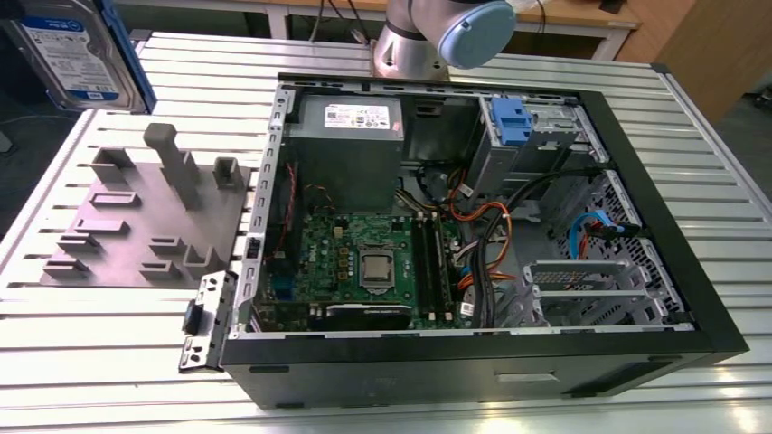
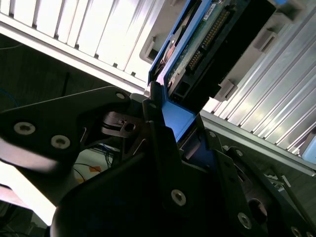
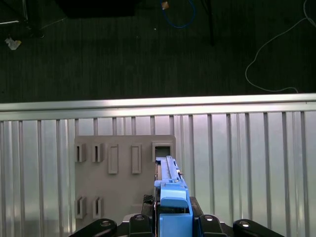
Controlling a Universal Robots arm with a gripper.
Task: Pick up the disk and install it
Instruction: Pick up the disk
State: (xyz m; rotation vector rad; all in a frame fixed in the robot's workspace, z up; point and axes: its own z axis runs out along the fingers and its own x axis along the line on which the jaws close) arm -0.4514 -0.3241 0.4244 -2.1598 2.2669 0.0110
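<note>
Disk (image 1: 75, 50): label white and blue, blue plastic frame down one edge; in the second wrist view its underside is a green circuit board with black connectors. Gripper (image 3: 174, 219): matt black, silver screw heads. Table (image 1: 688, 136): pale silver, ribbed in parallel slats. Fixture plate (image 1: 133, 217): plain mid-grey, blocks the same grey. Computer case (image 1: 483, 366): black shell, bare grey metal inside. Motherboard (image 1: 362, 262): green, silver square at centre. Power-supply box (image 1: 350, 145): grey, white sticker. Latch tab (image 1: 512, 122): blue. Cables (image 1: 483, 221): orange and black. Arm (image 1: 417, 41): silver, pale blue cap. Floor (image 3: 123, 49): dark charcoal.
</note>
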